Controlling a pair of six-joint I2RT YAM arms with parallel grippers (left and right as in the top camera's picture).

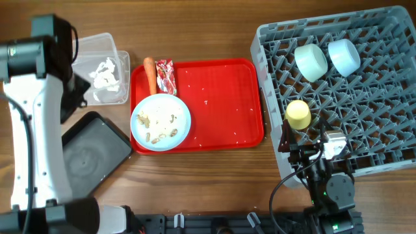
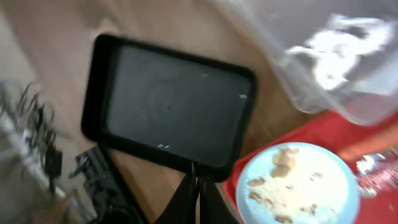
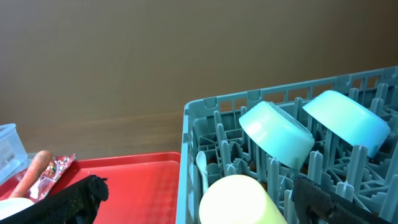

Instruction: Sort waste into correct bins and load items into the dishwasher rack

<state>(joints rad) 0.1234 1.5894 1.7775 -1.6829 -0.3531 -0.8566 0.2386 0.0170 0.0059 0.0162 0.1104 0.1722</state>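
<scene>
Overhead: carrot (image 1: pixel 150 73) and wrapper (image 1: pixel 166 77) crowd the scrap-strewn blue plate (image 1: pixel 160 121) on the red tray (image 1: pixel 227 97); left claw (image 2: pixel 194 193) pinched empty, right claw (image 3: pixel 199 183) agape.

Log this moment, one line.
grey pegged rack: mint-green bowl, light-blue bowl, yellow cup | red tray: scrap-covered blue plate, orange carrot, red wrapper | clear tub: white tissue

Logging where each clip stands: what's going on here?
Sorting is partway. The mint-green bowl, light-blue bowl and yellow cup sit in the grey dishwasher rack; the tissue is in the clear tub. The plate of food scraps, the carrot piece and the wrapper lie on the red tray. The right pincer is open and empty by the cup; the left pincer, shut and empty, is above the black tray.
</scene>
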